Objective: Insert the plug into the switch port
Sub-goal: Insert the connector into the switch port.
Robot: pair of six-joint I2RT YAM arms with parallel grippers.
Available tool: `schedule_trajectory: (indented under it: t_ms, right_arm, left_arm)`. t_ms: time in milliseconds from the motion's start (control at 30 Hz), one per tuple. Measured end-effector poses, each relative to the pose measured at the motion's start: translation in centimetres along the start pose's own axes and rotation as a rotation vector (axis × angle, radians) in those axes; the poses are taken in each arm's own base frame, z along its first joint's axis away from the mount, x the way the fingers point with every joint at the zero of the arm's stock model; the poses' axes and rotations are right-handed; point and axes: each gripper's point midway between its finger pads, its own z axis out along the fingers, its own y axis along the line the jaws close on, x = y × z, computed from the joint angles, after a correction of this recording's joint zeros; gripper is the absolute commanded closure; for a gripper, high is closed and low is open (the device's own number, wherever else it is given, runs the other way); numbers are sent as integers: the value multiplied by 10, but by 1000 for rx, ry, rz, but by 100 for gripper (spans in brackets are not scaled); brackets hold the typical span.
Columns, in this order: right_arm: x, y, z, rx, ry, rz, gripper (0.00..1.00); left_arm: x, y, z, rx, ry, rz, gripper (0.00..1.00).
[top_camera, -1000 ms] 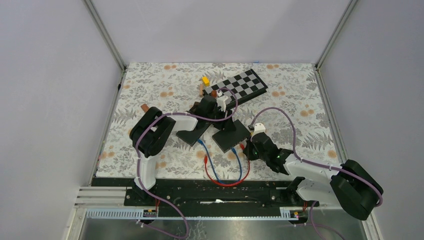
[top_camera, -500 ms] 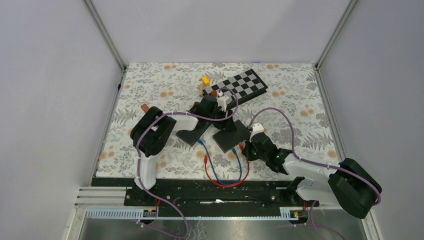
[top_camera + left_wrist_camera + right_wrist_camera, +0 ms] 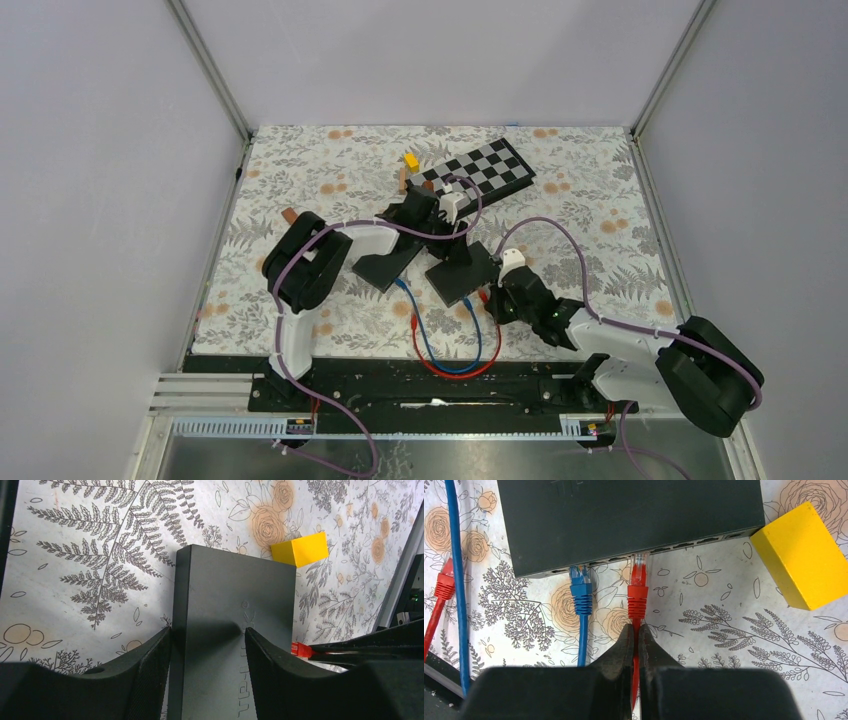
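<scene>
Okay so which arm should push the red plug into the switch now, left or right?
Right, most likely. The right gripper is shut on the red cable, with the red plug lined up at a port of the switch. The left gripper straddles the switch body, well placed for bracing it.

Right gripper [image 3: 503, 296] edged toward switch [image 3: 462, 272], apparently; left arm shifted slightly.

Red plug [image 3: 639, 582] with clear tip at a port in black switch [image 3: 624, 520], flat near tabletop's middle.
</scene>
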Motion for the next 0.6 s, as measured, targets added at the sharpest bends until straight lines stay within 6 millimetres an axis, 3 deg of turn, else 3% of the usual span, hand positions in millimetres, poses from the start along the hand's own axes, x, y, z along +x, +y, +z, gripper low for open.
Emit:
schedule_trajectory:
  t_ms: [600]
  right_arm:
    - [-3,10,-6,-65,-47,-71,100]
  left_arm:
    - [9,0,-5,-22,83,51,42]
